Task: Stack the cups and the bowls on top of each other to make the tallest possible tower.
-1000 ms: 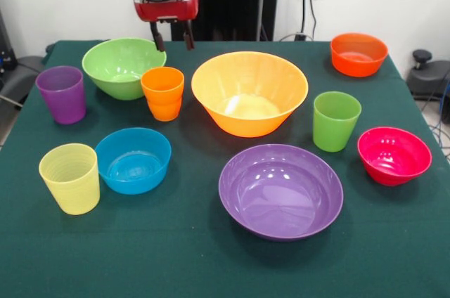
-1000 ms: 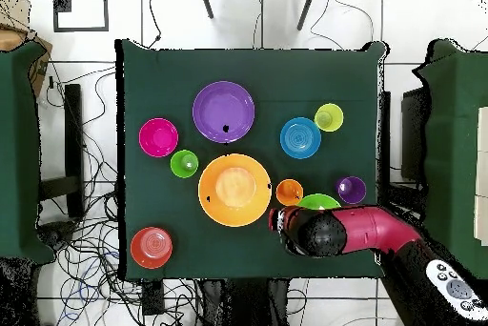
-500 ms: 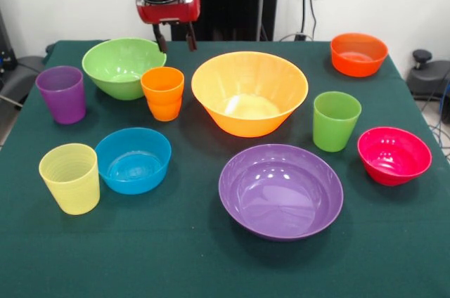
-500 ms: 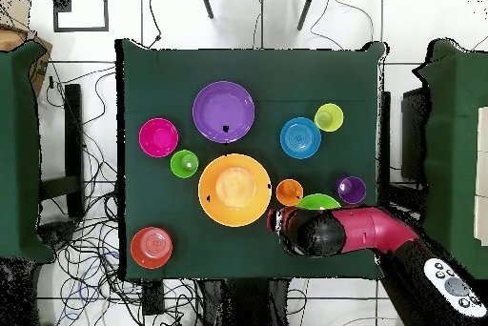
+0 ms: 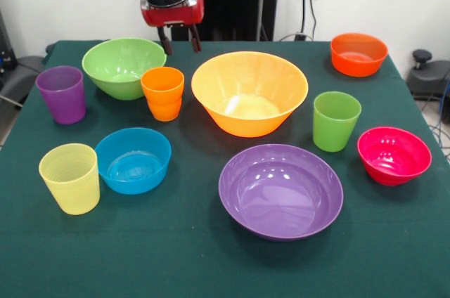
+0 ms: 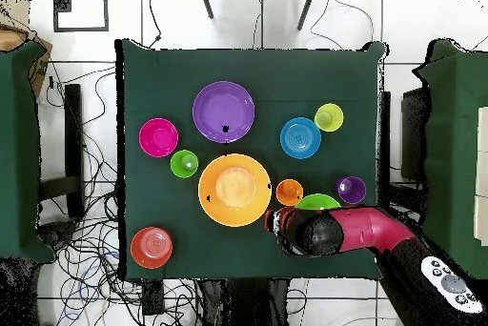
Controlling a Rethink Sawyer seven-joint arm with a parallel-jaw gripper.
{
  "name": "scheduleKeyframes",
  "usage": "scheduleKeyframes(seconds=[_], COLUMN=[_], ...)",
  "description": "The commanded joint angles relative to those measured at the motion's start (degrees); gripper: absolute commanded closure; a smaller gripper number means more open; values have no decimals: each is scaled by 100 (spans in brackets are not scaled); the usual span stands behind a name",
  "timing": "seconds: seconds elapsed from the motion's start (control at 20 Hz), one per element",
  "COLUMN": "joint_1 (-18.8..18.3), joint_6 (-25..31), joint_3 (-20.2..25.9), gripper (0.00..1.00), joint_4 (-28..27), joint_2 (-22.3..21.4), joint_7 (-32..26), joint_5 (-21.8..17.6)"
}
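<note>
Nothing is stacked: every piece stands apart on the green table [image 5: 183, 256]. The big orange-yellow bowl [image 5: 249, 92] [image 6: 234, 189] sits in the middle, with the purple bowl [image 5: 280, 190] [image 6: 223, 111] in front of it. Also on the cloth are a light green bowl [image 5: 123, 66], a blue bowl [image 5: 133, 159], a pink-red bowl [image 5: 394, 154] and an orange-red bowl [image 5: 358, 53]. The cups are orange [image 5: 162, 93], purple [image 5: 61, 93], pale yellow [image 5: 69, 178] and green [image 5: 336, 120]. My gripper [image 5: 180, 38] [image 6: 277, 221] hangs open and empty at the far edge, between the light green and orange-yellow bowls.
In the overhead view, neighbouring green tables [image 6: 19, 151] stand at both sides and cables cover the floor. A black device [image 5: 422, 55] sits beyond the table's right edge in the front view.
My gripper has shifted slightly right in the front view, towards the orange-yellow bowl, and sunk a little. No cup or bowl has moved.
</note>
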Motion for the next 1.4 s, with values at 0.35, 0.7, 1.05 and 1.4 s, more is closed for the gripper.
scheduleKeyframes(seconds=[0.35,0.7,1.05,1.4], joint_1=[118,-12,-71,-75], joint_6=[639,621,638,634], joint_3=[-50,47,65,73], gripper=[0,0,0,0], joint_4=[-648,-415,-410,-431], joint_2=[154,9,6,39], joint_7=[-463,-625,-668,-665], joint_5=[262,301,319,319])
